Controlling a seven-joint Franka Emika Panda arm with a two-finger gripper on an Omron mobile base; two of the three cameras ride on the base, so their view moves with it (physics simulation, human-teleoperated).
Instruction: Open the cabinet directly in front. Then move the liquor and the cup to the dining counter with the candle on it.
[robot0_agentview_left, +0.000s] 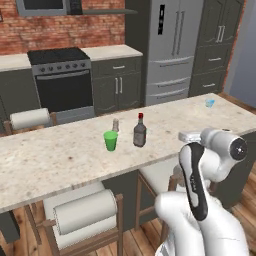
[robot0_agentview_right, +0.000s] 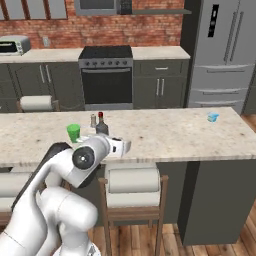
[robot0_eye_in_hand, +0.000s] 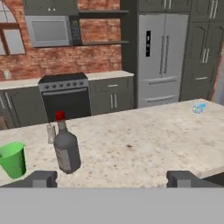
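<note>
The liquor (robot0_agentview_left: 139, 131) (robot0_agentview_right: 101, 125) (robot0_eye_in_hand: 66, 148), a red-capped bottle, stands upright on the dining counter (robot0_agentview_left: 60, 160) (robot0_agentview_right: 165, 135) (robot0_eye_in_hand: 144, 144). Just to its left the green cup (robot0_agentview_left: 110, 140) (robot0_agentview_right: 74, 133) (robot0_eye_in_hand: 12, 159) also stands upright. My gripper (robot0_agentview_left: 189, 136) (robot0_agentview_right: 121, 146) (robot0_eye_in_hand: 113, 179) hovers at the counter's near edge, to the right of the bottle and apart from it. It is open and holds nothing. The cabinet is out of view.
A small shaker (robot0_agentview_left: 115, 124) (robot0_eye_in_hand: 51, 133) stands behind the bottle. A small blue thing (robot0_agentview_left: 210, 103) (robot0_agentview_right: 213, 117) (robot0_eye_in_hand: 198, 108) sits near the counter's far right end. Cushioned stools (robot0_agentview_left: 85, 215) (robot0_agentview_right: 134, 187) are tucked under the near side. Stove (robot0_agentview_left: 62, 80) and fridge (robot0_agentview_left: 172, 47) line the back wall.
</note>
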